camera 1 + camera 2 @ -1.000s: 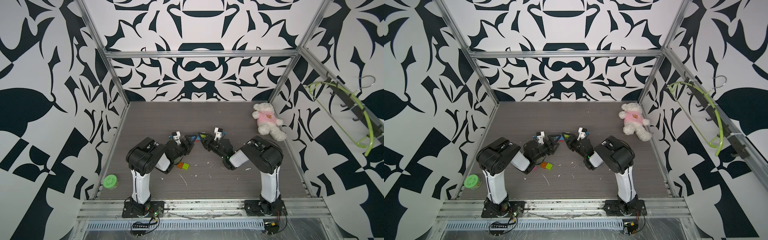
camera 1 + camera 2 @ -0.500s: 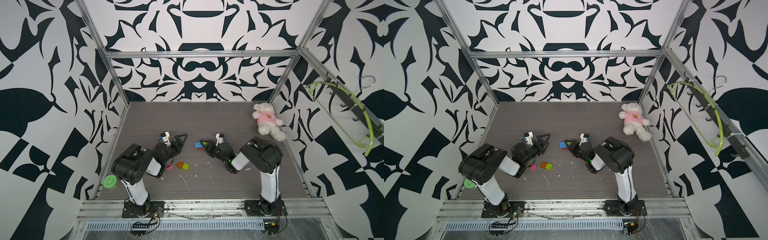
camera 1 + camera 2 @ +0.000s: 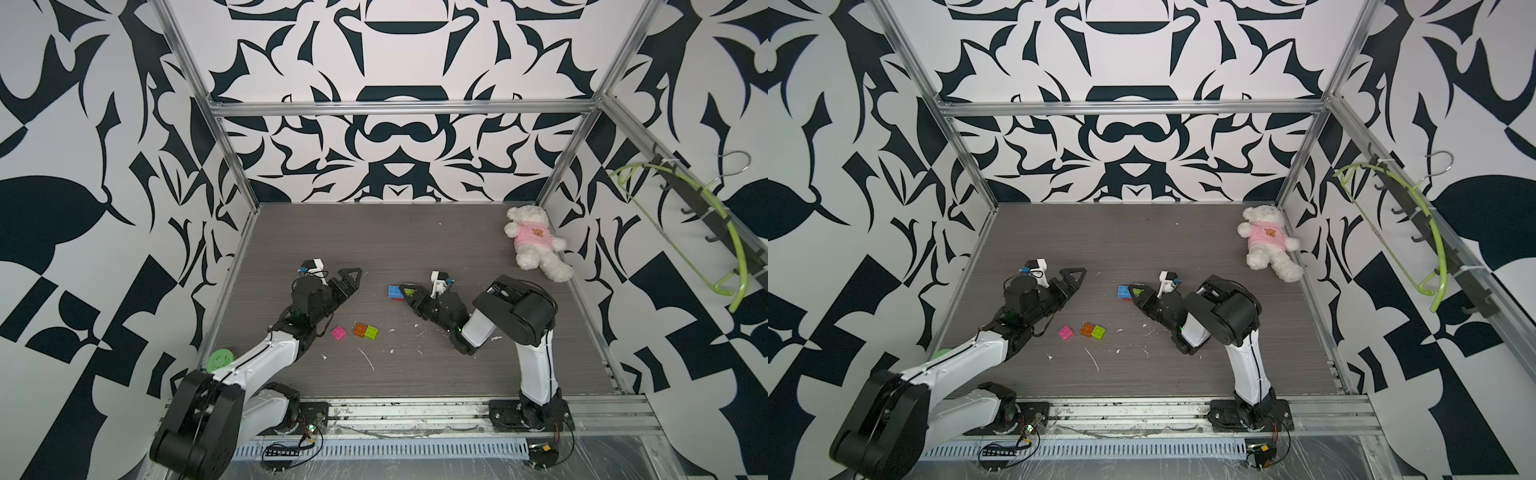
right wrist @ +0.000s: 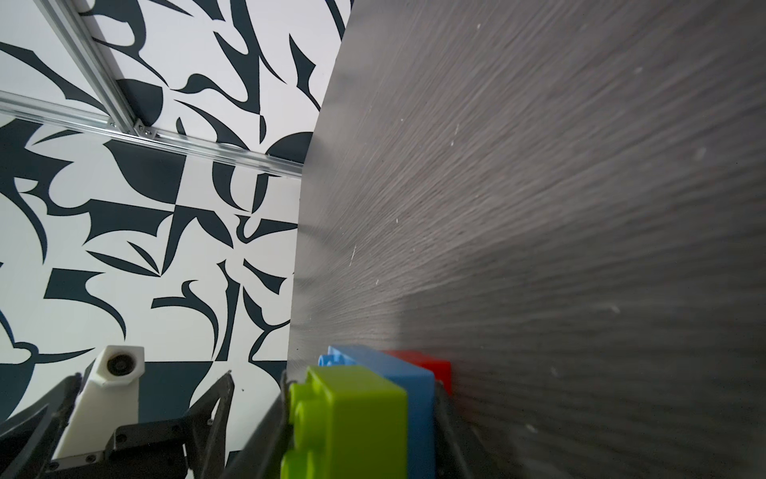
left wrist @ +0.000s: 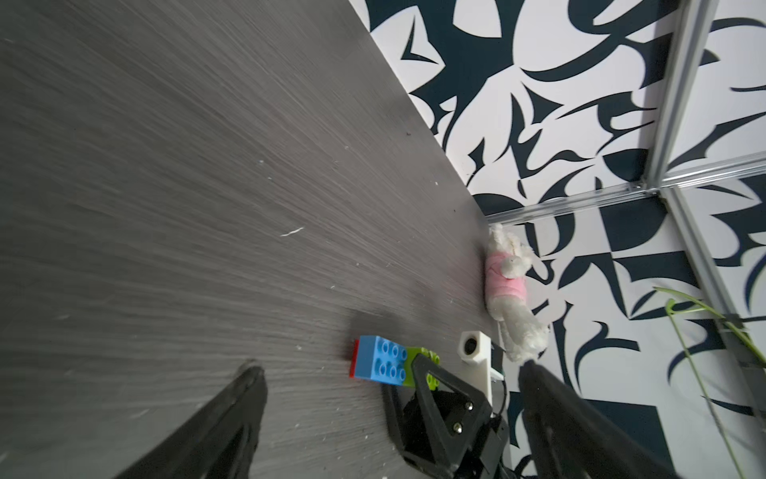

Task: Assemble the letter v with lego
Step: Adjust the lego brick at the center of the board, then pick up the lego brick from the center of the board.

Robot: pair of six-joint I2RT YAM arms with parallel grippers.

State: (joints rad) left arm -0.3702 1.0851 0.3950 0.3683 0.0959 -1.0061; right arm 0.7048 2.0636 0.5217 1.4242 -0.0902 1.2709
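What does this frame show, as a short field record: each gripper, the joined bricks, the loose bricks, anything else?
left gripper: open, empty
right gripper: shut on joined cluster
joined cluster: blue, red and lime green bricks
loose bricks: pink brick alone; orange brick touching second lime green brick
progress: three bricks joined, three loose
other: teddy bear, far right corner

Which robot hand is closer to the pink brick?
Left. The left gripper hangs open just beyond the pink brick; the right gripper is farther off, clamped on the blue-green-red stack.
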